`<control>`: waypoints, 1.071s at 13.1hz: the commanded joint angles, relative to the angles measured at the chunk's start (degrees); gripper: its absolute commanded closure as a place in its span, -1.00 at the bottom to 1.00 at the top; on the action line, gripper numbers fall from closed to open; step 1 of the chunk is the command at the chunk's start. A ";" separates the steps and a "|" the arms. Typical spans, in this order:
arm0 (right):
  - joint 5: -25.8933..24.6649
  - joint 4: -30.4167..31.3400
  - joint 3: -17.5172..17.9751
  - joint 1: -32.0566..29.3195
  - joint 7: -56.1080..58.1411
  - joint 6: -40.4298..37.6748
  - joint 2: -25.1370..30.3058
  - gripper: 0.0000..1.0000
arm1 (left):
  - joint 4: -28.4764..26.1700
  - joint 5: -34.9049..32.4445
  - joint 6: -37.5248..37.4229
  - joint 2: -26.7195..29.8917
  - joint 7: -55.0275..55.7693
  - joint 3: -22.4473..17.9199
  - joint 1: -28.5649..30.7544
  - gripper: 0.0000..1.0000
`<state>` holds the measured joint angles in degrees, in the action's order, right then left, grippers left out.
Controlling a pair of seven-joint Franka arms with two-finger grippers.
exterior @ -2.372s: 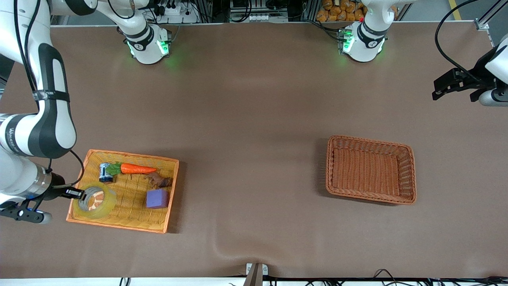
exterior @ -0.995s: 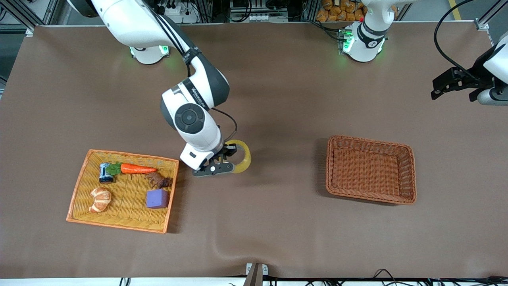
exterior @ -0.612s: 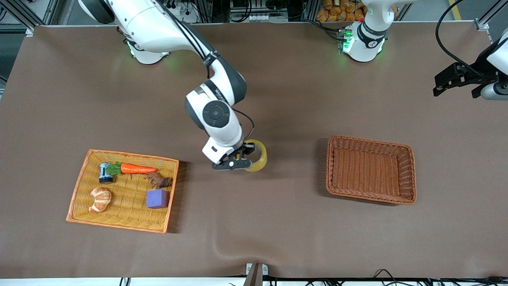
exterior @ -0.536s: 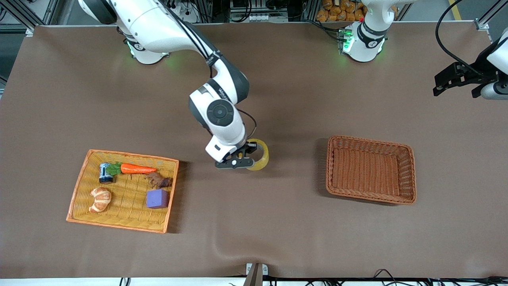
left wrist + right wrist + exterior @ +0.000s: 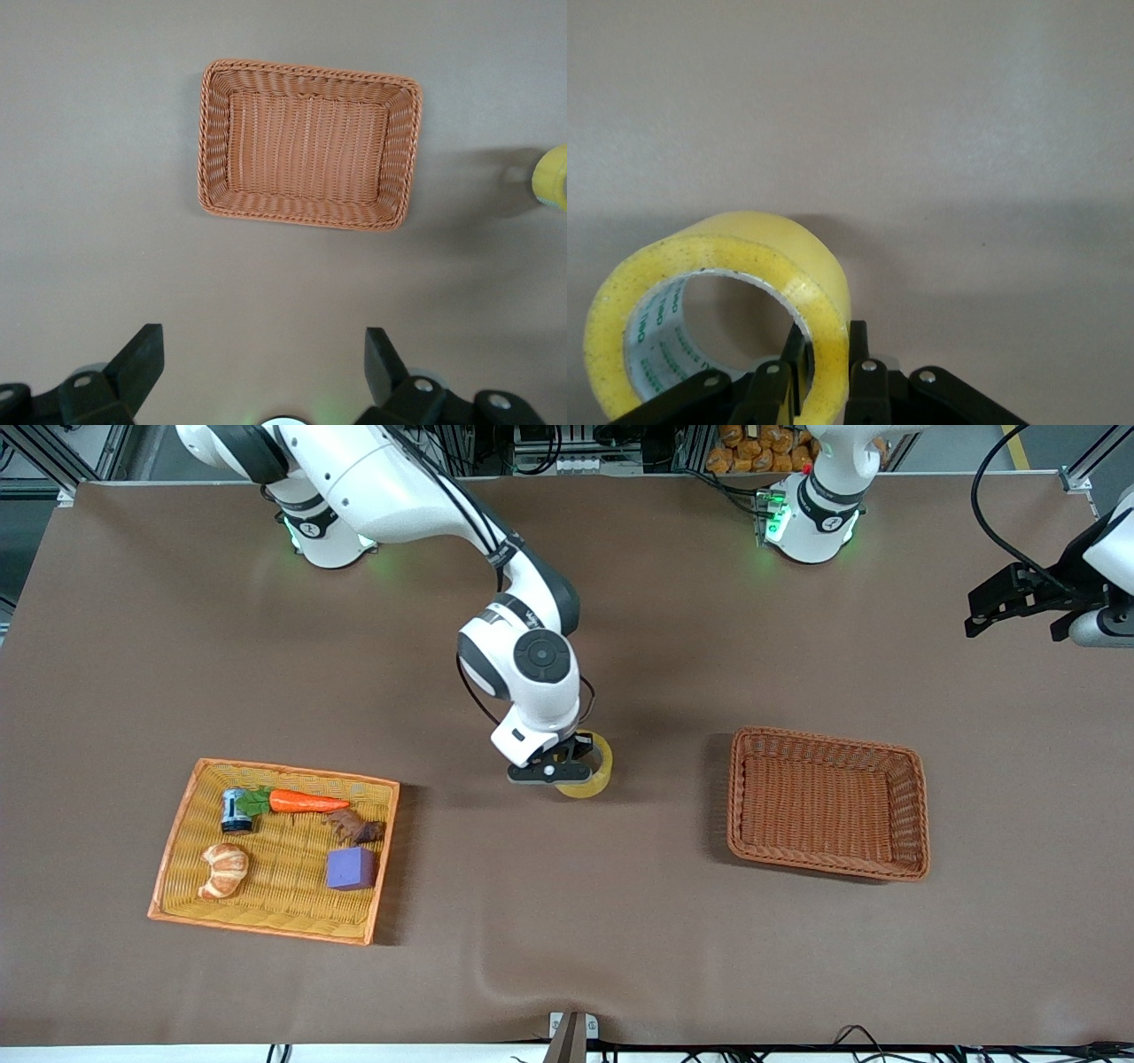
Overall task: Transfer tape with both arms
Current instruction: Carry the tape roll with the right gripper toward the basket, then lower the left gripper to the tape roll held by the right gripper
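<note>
Yellowish and translucent, the tape (image 5: pixel 588 777) hung upright in the right gripper (image 5: pixel 551 769) over the bare middle of the brown desk (image 5: pixel 567 921), between the orange tray (image 5: pixel 174 841) and the brown wicker basket (image 5: pixel 917 815). In the right wrist view the fingers (image 5: pixel 861 372) were clenched on the roll's wall, one finger inside the grey-white core and one on the outer face, so the tape (image 5: pixel 722 314) stood on edge with its wide hole showing. Whether its lower edge touched the desk could not be told.

The right arm (image 5: pixel 416 505) reached out from its base at the top of the front view. The left arm waited, its gripper (image 5: pixel 1019 602) held up over the left arm's end of the desk. In the left wrist view its fingers (image 5: pixel 137 359) were spread wide apart with nothing between them, looking down on the wicker basket (image 5: pixel 310 142), with a slice of the tape (image 5: pixel 551 177) at the frame's edge.

The orange tray sat toward the right arm's end of the desk and held a toy carrot (image 5: pixel 301 802), a small blue-labelled can (image 5: pixel 236 811) touching the carrot's green leaves, a croissant (image 5: pixel 221 869), a purple block (image 5: pixel 351 868) and a small dark brown object (image 5: pixel 356 828) just beside the block.
</note>
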<state>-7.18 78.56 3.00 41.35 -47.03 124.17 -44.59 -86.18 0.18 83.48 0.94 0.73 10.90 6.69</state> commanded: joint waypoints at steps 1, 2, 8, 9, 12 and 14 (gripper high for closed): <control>-2.75 -2.26 -0.63 2.24 -3.06 0.29 -2.07 1.00 | -1.35 0.26 0.54 0.12 -0.12 0.27 -0.01 -1.00; -2.75 -3.05 -0.72 2.41 -3.93 0.29 -2.69 1.00 | -2.05 0.35 1.59 -0.06 0.14 0.35 -0.45 -1.00; -2.66 -3.76 -0.72 3.65 -14.13 5.82 -5.24 1.00 | -4.96 4.48 14.39 -9.52 16.26 7.28 -3.68 -1.00; -2.66 -3.76 -0.72 3.82 -14.31 5.91 -5.51 1.00 | -4.70 3.43 16.95 -12.42 21.89 7.56 -6.49 -1.00; -2.66 -3.85 -0.72 3.74 -14.31 5.91 -5.51 -0.10 | -4.61 -0.70 25.22 -19.99 33.07 7.56 -13.97 -1.00; -2.58 -3.94 -0.81 3.30 -14.14 5.56 -4.90 -1.00 | -4.52 -1.15 29.70 -22.90 36.08 7.56 -15.65 -1.00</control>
<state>-8.47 76.54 2.54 44.52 -59.61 130.15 -48.99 -92.11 0.47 110.82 -19.68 34.20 18.60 -8.39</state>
